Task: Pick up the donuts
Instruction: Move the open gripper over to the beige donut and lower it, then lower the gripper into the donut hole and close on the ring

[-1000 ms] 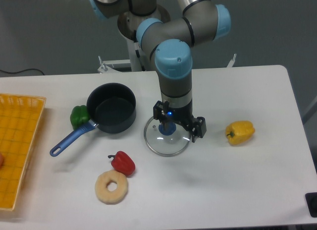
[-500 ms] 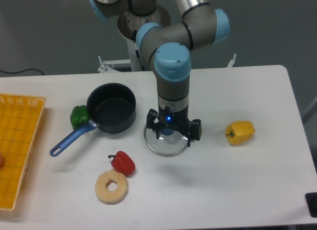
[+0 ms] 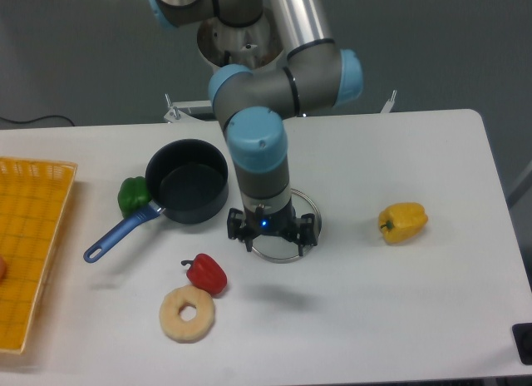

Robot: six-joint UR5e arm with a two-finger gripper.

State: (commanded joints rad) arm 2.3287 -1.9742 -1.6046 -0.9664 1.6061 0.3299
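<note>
The main risk is the red pepper [image 3: 207, 273]: it lies touching the upper edge of the donuts [image 3: 187, 314], so fingers coming down on that side could land on the pepper, push it, or nudge the ring away across the surface [image 3: 399, 303]. The gripper [image 3: 273, 237] hangs over the glass lid [image 3: 285, 236], and a low sweep could drag it. The donuts lie below and to the left of the fingers, well apart from them. The fingers look spread and hold nothing; they are well clear of the lid.
</note>
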